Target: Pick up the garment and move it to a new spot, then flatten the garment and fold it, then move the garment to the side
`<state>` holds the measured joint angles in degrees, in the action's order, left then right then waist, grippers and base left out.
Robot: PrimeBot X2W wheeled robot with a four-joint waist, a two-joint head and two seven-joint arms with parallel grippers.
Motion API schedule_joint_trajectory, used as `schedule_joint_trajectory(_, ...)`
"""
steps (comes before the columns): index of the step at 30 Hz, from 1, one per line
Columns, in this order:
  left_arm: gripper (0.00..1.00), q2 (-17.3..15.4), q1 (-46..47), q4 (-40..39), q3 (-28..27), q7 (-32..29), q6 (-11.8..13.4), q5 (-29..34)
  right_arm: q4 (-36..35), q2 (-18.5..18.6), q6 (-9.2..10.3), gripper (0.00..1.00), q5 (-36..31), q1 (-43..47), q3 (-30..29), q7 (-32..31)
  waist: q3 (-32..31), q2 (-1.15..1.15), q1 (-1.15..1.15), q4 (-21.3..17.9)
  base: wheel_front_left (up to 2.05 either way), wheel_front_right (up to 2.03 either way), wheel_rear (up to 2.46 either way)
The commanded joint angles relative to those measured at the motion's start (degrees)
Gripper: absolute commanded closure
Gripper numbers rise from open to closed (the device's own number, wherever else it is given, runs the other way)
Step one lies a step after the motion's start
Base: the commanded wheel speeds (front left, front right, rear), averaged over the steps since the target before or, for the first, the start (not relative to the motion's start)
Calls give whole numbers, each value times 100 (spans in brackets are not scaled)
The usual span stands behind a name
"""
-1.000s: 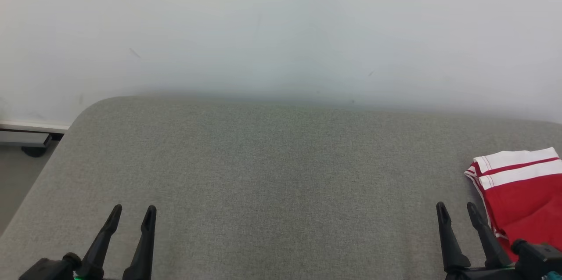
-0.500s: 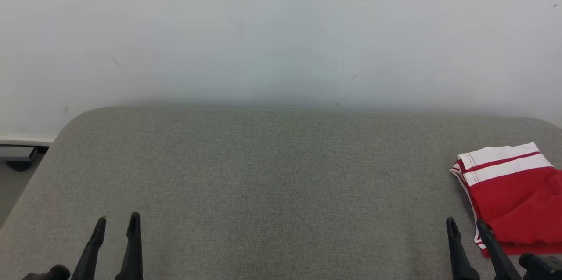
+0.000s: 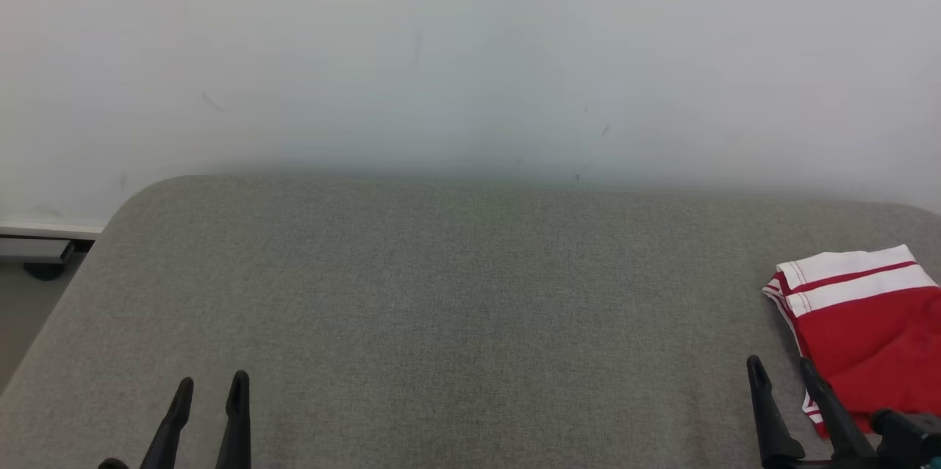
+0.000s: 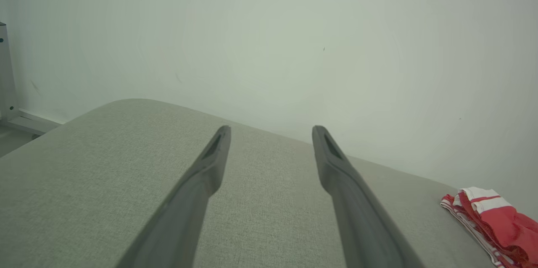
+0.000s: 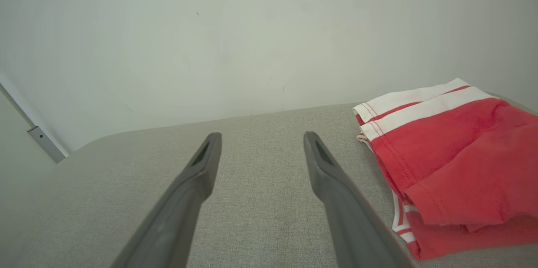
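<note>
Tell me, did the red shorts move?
No. The shorts lie just as far from the back edge of the table as before. The whole picture shifted, so the camera moved.

A plain pale wall [image 3: 470, 50], flecked with a few small dark specks and scuffs, rose behind a grey woven-fabric surface [image 3: 441, 292] whose far left corner was rounded. Past the surface's left edge lay grey floor [image 3: 18, 322], with a white skirting board [image 3: 44, 228] and a grey rail [image 3: 33, 250] at the wall's foot. The light was soft and even
</note>
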<state>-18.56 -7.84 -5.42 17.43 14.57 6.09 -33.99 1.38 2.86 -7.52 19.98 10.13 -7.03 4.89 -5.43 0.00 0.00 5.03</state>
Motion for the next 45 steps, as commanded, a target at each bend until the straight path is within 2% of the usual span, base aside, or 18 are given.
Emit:
schedule_joint_trajectory(1,0,-70,13,34,23,-30,33,78,-9,11,8,0,-45,31,-58,-37,7,0,0,4,0,0,0)
schedule_joint_trajectory(5,0,-248,124,85,204,-299,138,390,25,11,8,0,-79,49,-172,-121,38,0,0,20,0,0,0)
schedule_joint_trajectory(10,0,-322,212,69,267,-555,271,530,48,10,8,0,-106,9,-184,-169,48,0,0,37,0,0,0)
schedule_joint_trajectory(14,0,-331,256,-45,217,-695,393,507,70,10,8,0,-21,-27,-138,-192,46,0,0,50,0,0,0)
schedule_joint_trajectory(20,0,-333,239,-158,191,-754,435,421,124,11,8,0,32,-54,-114,-138,57,0,0,61,0,0,0)
schedule_joint_trajectory(21,100,-293,222,-132,214,-751,405,429,137,-2,0,100,9,-12,-105,-160,58,0,0,61,0,0,0)
schedule_joint_trajectory(25,100,-143,95,76,301,-752,395,412,381,-53,0,100,22,96,-93,-198,60,0,0,60,0,0,0)
schedule_joint_trajectory(45,100,292,711,816,-34,-900,-60,-1266,641,-33,1,100,1827,-398,-440,-648,141,0,0,-35,0,0,0)
